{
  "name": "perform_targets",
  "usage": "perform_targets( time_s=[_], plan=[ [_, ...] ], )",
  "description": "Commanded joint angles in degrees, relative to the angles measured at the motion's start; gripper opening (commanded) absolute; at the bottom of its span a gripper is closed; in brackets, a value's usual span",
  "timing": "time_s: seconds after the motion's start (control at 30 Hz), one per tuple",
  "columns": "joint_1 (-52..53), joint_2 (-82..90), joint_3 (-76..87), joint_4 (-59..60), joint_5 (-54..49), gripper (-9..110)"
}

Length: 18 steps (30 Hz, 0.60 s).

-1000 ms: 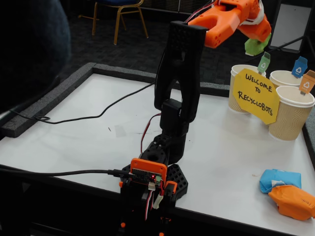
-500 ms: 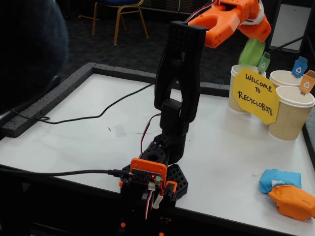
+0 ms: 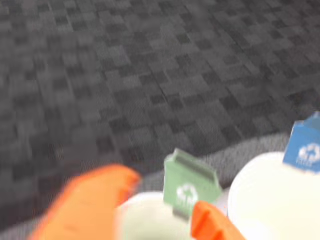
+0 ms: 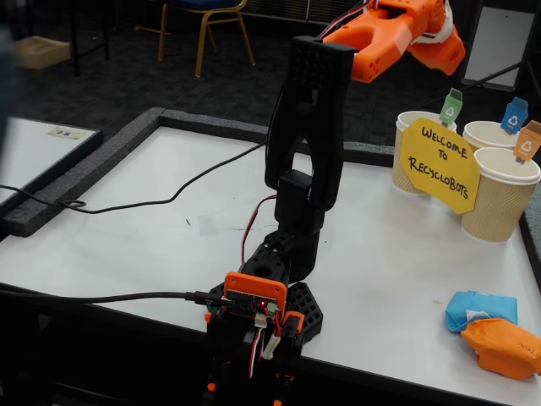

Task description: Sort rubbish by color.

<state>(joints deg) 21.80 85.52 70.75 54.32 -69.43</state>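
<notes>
While the gripper (image 4: 439, 52) hung empty, fingers apart, over the green-flag cup (image 4: 412, 152), lowering toward five o'clock risked clipping the sign (image 4: 434, 163).

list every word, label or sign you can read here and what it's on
"WELCOME TO RECYCLOBOTS": handwritten on the yellow sign leaning against the paper cups.
Recycling symbols, no words: on the green flag, blue flag and orange flag.
Small marks on the orange wad: too small to read.
</notes>
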Motion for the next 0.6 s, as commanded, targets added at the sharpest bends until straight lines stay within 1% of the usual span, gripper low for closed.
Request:
perform_targets(
  time_s=[0.0, 0.13, 0.23, 0.57],
  plan=[
    [0.35, 15.29, -3.96, 7.38, -0.53, 0],
    [0.88, 23.38, -3.16, 16.35, -0.44, 0],
    [1.67, 29.53, -0.62, 20.83, -0.18, 0],
    [5.98, 49.48, 11.95, 27.42, 4.83, 0]
  ],
)
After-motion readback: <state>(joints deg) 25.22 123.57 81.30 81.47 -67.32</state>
